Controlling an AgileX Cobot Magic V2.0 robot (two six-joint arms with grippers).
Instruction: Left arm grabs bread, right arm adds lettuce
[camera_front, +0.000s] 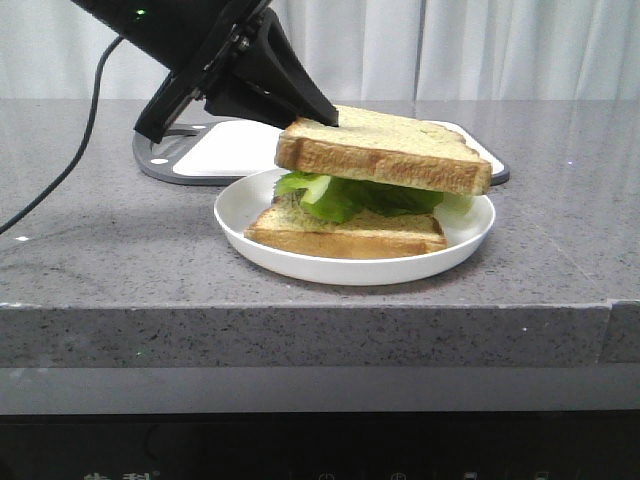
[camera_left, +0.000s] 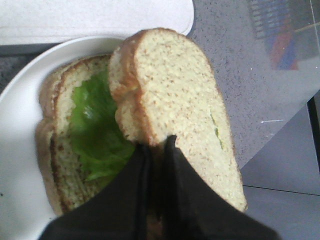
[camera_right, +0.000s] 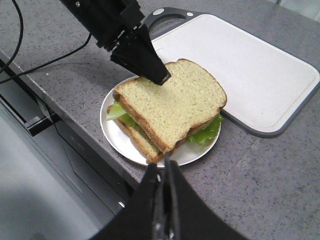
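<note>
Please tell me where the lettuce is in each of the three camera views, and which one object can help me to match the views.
Front view: the lettuce lies between the two bread slices, in the picture's middle.
Left wrist view: it shows left of centre, on the lower slice, beside the held bread.
Right wrist view: green edges stick out under the top slice, near the centre.
Shared landmark: the white plate under the sandwich.

Left gripper (camera_front: 318, 112) and bread (camera_front: 385, 150) cover lettuce (camera_front: 350, 196) from above; cutting board (camera_right: 250, 65) just behind plate (camera_front: 300, 262); countertop (camera_front: 100, 250) open left, right, front.
</note>
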